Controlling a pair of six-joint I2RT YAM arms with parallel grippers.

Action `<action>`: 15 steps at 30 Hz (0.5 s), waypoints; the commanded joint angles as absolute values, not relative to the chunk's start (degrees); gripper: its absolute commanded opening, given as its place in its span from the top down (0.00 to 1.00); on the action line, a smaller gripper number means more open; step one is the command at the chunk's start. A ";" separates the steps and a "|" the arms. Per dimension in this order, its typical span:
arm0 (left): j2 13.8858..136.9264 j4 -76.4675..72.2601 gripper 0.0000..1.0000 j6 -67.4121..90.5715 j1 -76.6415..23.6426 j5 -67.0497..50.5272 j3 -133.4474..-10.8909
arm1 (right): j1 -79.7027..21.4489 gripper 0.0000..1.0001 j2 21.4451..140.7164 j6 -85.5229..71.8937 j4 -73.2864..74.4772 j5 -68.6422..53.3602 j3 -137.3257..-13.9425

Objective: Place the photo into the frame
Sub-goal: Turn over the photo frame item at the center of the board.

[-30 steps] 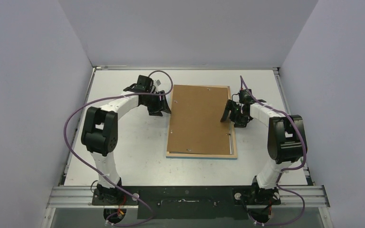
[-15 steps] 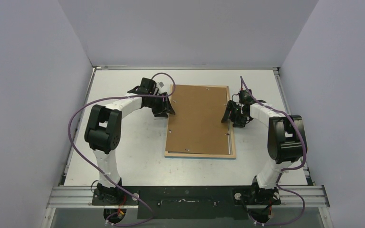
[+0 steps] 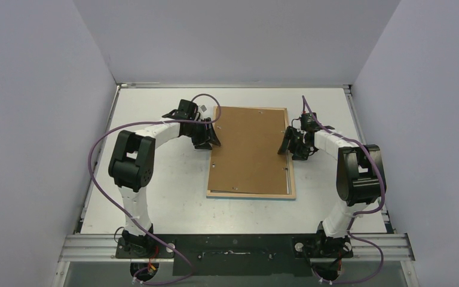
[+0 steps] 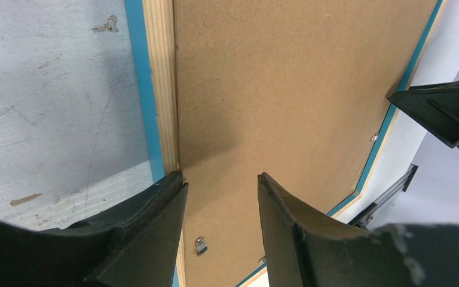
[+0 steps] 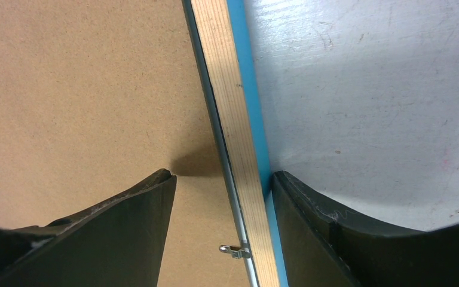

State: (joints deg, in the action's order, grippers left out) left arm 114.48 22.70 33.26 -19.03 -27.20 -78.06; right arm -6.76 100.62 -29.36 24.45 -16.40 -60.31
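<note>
The frame (image 3: 251, 195) is laid face down on the table (image 3: 173, 197), covered by a brown backing board (image 3: 251, 146). The left gripper (image 3: 211, 139) is positioned over its left edge and the right gripper (image 3: 285, 146) astride its right edge. Both sets of jaws are held apart, with nothing clamped.

The frame (image 3: 251, 195) lies face-down with a brown board (image 3: 250, 149) on its back and fills the middle of the table (image 3: 167, 197). Bare tabletop runs along both long sides and in front of it, with room for a gripper to pass. The left gripper (image 3: 211, 137) crowds the left edge and the right gripper (image 3: 285, 145) the right edge, both with jaws parted (the right one straddles the wooden rail). A small metal clip (image 5: 234, 251) juts out at that rail. The strip behind the frame looks narrow, though the angle makes that hard to judge. Walls (image 3: 36, 131) close in three sides.
</note>
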 commanded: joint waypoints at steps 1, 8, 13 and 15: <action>115.71 22.38 0.54 32.21 -19.83 -25.06 -78.51 | -7.24 0.38 103.45 -30.09 24.79 -18.89 -58.08; 116.81 21.39 0.54 34.82 -21.05 -28.24 -77.78 | -7.21 0.38 103.62 -30.27 24.11 -20.33 -58.01; 116.62 21.15 0.54 35.68 -21.35 -28.74 -76.88 | -7.26 0.37 103.62 -30.67 23.37 -21.58 -57.66; 116.33 21.55 0.54 35.52 -21.36 -28.00 -76.77 | -7.26 0.37 103.61 -30.68 23.23 -21.85 -57.66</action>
State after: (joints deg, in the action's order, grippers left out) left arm 114.67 22.59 34.92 -19.66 -27.46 -78.04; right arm -6.33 100.62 -29.39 24.05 -17.69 -60.12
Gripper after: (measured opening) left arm 0.462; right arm 0.624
